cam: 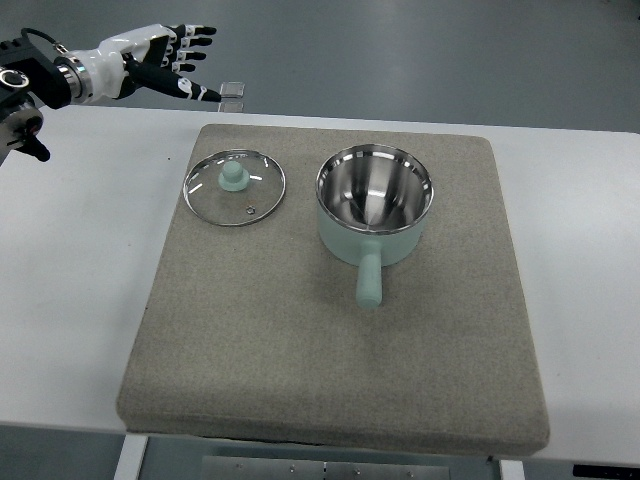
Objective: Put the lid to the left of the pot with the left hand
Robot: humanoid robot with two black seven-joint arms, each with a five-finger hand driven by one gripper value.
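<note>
Right, lid: I see the glass lid point(235, 187) lying flat on the grey mat point(330, 360), knob up, in the mat's far-left part, just left of the pot and apart from it by a narrow strip of mat.
Lid detail: clear glass, bright metal rim, pale green knob in the middle, a small vent hole a little nearer than the knob.
Pot: my view shows the pale green pot point(374, 205) standing upright on the mat, right of the lid, its shiny steel inside open to the camera.
Pot handle: pale green, pointing toward the near edge of the mat, slightly left.
Left hand: the left hand point(165, 58) hangs at the far left, over the far edge of the white table point(70, 260), well clear of the lid.
Left hand state: fingers spread wide and stretched out to the right, holding nothing; I see mostly black fingers with small white bands at the knuckles.
Left arm: it comes in from the left edge, high in the picture, with dark joints and cable near the wrist.
Mat: grey and felt-like, covering the middle of the table, both lid and pot resting on its far half.
Small clear object point(232, 91): it sits at the table's far edge, just right of the fingertips; I cannot tell what it is.
</note>
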